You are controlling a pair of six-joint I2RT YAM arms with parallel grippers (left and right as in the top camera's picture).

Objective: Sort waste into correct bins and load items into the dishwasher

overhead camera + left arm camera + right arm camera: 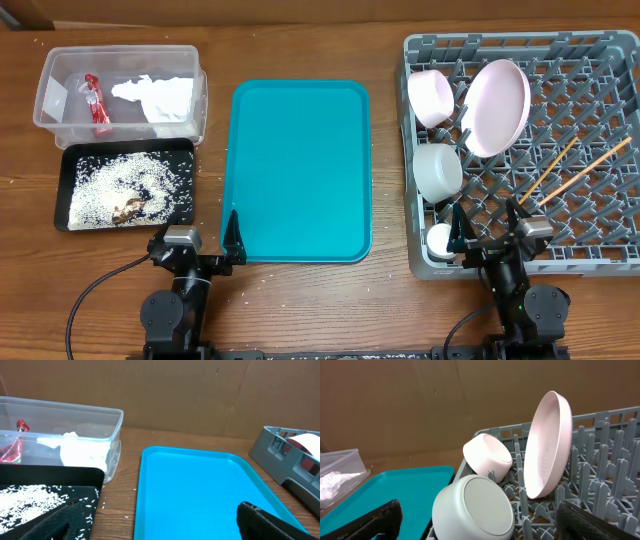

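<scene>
A clear tub [45, 100] sits in the upper left of the top view. In it lie one red wrapper [96, 103] and one white napkin [155, 97], side by side. Right below the tub is a flat black tray [183, 148]. White rice [105, 185] is spread all over it, with a few brown scraps [130, 207] near its lower edge.

In the middle lies one big teal tray [300, 170], flat on the wooden table [300, 320].

On the right is a grey dish rack [520, 42] full of pegs that stick up. All the dishes are in its left part. One pale pink plate [495, 107] stands on its edge between the pegs. One pink bowl [432, 97] is tipped on its side just left of the plate. One white bowl [438, 172] lies on its side below it. One small white cup [440, 240] is in the lower left corner. Two chopsticks [575, 170] lie slanted across the pegs, right of the plate and close together. From the right wrist, the white bowl is nearest and stands in front of the pink bowl.

The left pincer [197, 240] is at the bottom of the frame, by the lower left corner of the teal tray. Its two fingers are wide apart and empty. The right pincer [488, 225] hangs over the near edge of the rack, just right of the cup. Its fingers are apart too, and empty.
</scene>
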